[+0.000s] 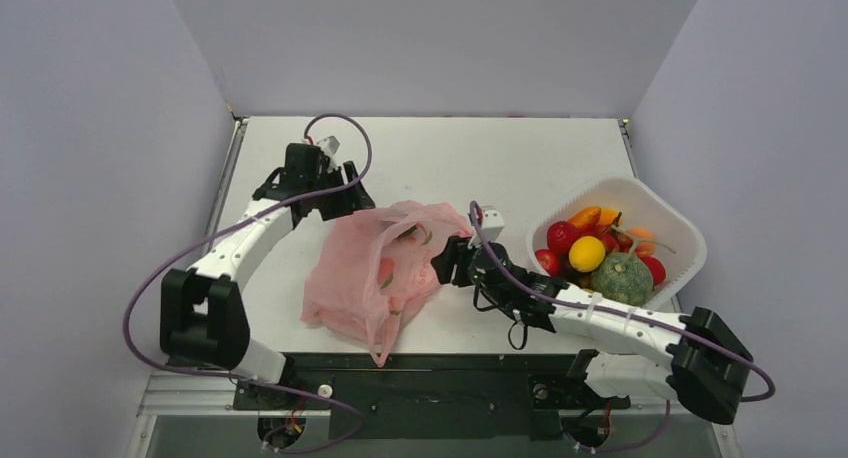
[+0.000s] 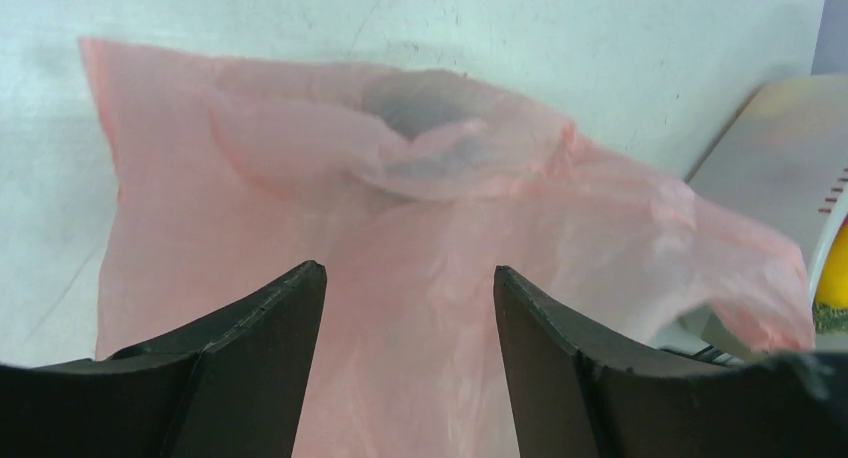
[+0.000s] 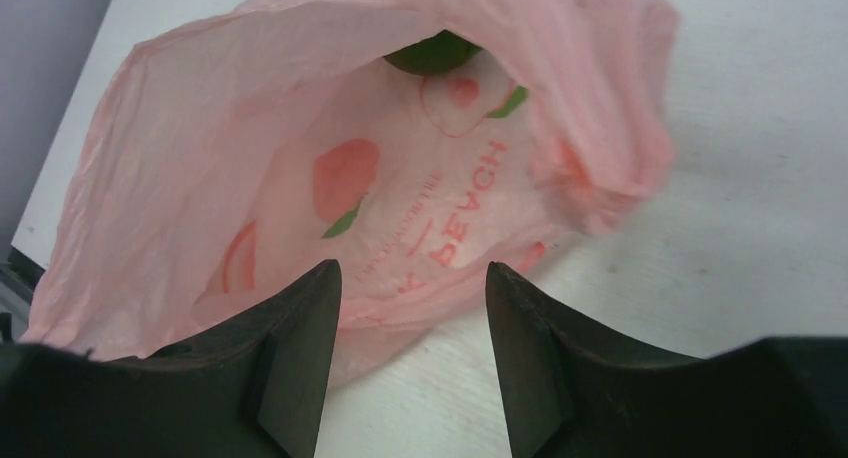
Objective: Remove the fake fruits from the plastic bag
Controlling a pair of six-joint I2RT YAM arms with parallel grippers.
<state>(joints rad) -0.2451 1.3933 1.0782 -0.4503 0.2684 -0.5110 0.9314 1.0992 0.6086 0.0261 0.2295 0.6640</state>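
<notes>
The pink plastic bag (image 1: 380, 268) lies crumpled mid-table, its mouth turned toward the right. Deep inside the open mouth sits a dark green fake fruit (image 3: 432, 50), half hidden by the bag's upper fold. My right gripper (image 1: 450, 261) is at the mouth's edge, open, with the bag's lower lip (image 3: 440, 278) and bare table showing between its fingers (image 3: 412, 273). My left gripper (image 1: 335, 200) hovers over the bag's far left corner, open, with pink film (image 2: 400, 208) visible through the gap (image 2: 410, 278). Several more fake fruits fill the basket: a yellow one (image 1: 587, 253), a red one (image 1: 561, 236) and a green pumpkin (image 1: 622, 278).
A white rounded-square basket (image 1: 640, 190) stands at the right of the table, close behind my right arm. Grey walls enclose the table on the left, back and right. The bag's loop handle trails toward the near table edge (image 1: 381, 353).
</notes>
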